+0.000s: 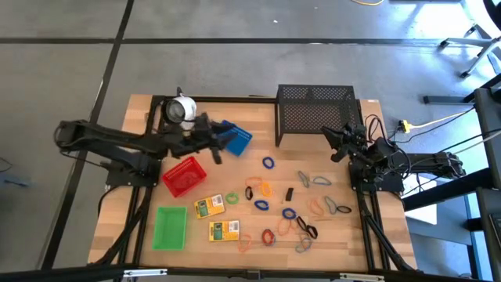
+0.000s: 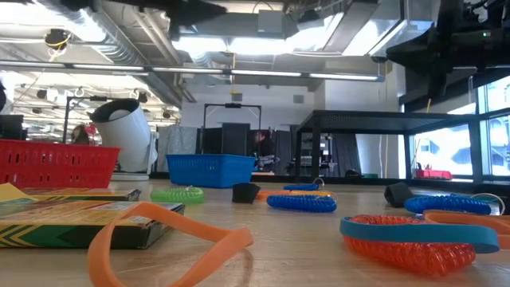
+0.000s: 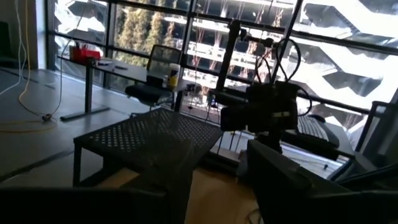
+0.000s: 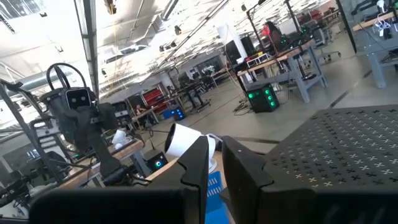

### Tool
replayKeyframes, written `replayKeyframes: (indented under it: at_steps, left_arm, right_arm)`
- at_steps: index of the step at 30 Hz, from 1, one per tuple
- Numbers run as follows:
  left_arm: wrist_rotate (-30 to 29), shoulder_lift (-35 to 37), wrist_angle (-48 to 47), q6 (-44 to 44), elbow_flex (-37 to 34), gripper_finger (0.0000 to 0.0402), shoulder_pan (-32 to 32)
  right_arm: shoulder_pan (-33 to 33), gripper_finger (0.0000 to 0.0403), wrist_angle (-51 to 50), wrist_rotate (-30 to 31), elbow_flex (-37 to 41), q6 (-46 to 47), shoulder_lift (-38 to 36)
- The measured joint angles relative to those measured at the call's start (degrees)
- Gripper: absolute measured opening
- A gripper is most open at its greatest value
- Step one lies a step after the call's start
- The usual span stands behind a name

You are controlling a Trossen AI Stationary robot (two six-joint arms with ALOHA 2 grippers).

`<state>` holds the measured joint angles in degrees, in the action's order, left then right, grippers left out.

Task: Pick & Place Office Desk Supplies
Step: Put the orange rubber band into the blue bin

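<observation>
Right, my left gripper (image 1: 220, 146), fingers spread, hangs beside the blue tray (image 1: 236, 138), red tray (image 1: 184, 176) in front and to the left; right gripper (image 1: 337, 142) pressed together by the mesh rack (image 1: 316, 114).

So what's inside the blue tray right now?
The left tool hangs over the left side of the blue tray, hiding that part. The uncovered part shows only bare blue mesh. From table level, its wall blocks any look inside.

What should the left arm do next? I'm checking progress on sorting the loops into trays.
Probably swing the left gripper, which sits open and empty beside the blue tray, toward the nearest loose loop, the blue loop, and lower onto it. The loops lie scattered on the table, and no loops show in the trays from above.
</observation>
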<state>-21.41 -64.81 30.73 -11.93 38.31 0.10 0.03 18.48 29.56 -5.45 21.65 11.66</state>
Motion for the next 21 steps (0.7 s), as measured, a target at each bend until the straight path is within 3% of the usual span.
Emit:
replayKeyframes:
  at_steps: [6,13,21]
  left_arm:
    - [3.6,-9.7,-11.0,-2.6,7.6,0.0146,0.0]
    - [17.8,-20.2,-31.8,-8.4,16.9,0.0146,-0.4]
    - [22.5,-34.2,-38.8,-4.4,24.9,0.0146,-2.5]
  right_arm:
    - [0.0,0.0050,0.0,-0.3,0.0,-1.3,0.0]
    - [0.0,0.0050,-1.1,-0.6,0.0,-1.5,0.0]
    - [0.0,0.0050,-6.1,-3.5,0.0,-1.3,0.0]
